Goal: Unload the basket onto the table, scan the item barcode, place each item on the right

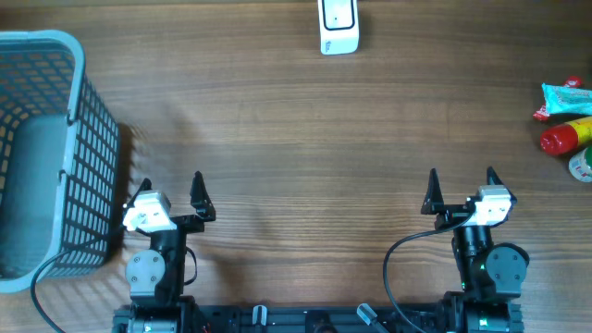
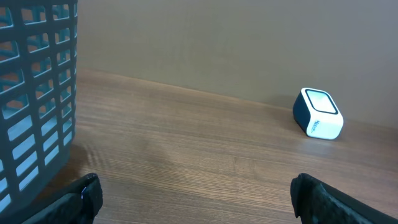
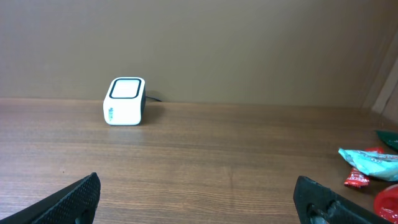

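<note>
Scanner (image 1: 339, 26) at wooden table's (image 1: 296, 120) far edge, beige wall (image 3: 249, 37) behind, window tilted toward the arms — left gripper (image 1: 171, 181) and right gripper (image 1: 462, 174) wide, empty; bottle (image 1: 566, 137) lies crosswise, red cap leftward.

Soft, even light over the wooden table (image 1: 277, 139), faint shadow beside the basket (image 1: 92, 185), mostly sharp focus.

One basket (image 1: 92, 185), one scanner (image 1: 339, 26), two grippers (left gripper (image 1: 171, 180), right gripper (image 1: 462, 173)), one teal packet (image 1: 566, 96), one small red packet (image 1: 541, 114), one red-capped bottle (image 1: 566, 137), one more item (image 1: 583, 167) cut off at the frame edge.
</note>
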You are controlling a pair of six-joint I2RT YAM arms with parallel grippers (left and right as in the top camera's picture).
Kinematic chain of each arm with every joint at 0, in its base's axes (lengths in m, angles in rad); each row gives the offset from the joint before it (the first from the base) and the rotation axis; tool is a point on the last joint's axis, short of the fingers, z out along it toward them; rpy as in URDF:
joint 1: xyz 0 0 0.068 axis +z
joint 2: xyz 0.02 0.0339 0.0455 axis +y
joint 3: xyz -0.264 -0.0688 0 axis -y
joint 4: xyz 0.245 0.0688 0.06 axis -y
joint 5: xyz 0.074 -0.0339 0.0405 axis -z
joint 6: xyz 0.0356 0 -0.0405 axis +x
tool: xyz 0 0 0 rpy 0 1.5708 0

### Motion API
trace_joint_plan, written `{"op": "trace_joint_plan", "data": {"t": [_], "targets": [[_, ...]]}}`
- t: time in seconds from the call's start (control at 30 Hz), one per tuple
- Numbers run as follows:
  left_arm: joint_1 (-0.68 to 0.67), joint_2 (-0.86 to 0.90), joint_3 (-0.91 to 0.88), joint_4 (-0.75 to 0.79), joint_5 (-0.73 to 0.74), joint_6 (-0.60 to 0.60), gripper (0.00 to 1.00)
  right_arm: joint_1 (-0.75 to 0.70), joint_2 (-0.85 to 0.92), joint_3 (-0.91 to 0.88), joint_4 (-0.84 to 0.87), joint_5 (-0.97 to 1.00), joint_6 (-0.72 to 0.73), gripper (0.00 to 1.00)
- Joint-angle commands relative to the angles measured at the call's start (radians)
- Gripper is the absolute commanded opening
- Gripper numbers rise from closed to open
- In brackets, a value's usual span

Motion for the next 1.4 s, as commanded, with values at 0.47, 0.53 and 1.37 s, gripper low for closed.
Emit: {"op": "trace_joint_plan", "data": {"t": [0.47, 0.53, 1.37], "targets": [[0.006, -0.008, -0.001, -0.005, 0.009, 0.027, 1.00, 0.109, -0.026, -0.001, 0.002, 0.018, -0.014, 1.00], [0.006, -0.008, 0.000, -0.005, 0.009, 0.027, 1.00, 0.109, -0.025, -0.001, 0.002, 0.018, -0.014, 1.00], [0.006, -0.006, -0.001, -0.005, 0.009, 0.027, 1.00, 0.109, -0.025, -0.001, 0.002, 0.018, -0.014, 1.00]]}}
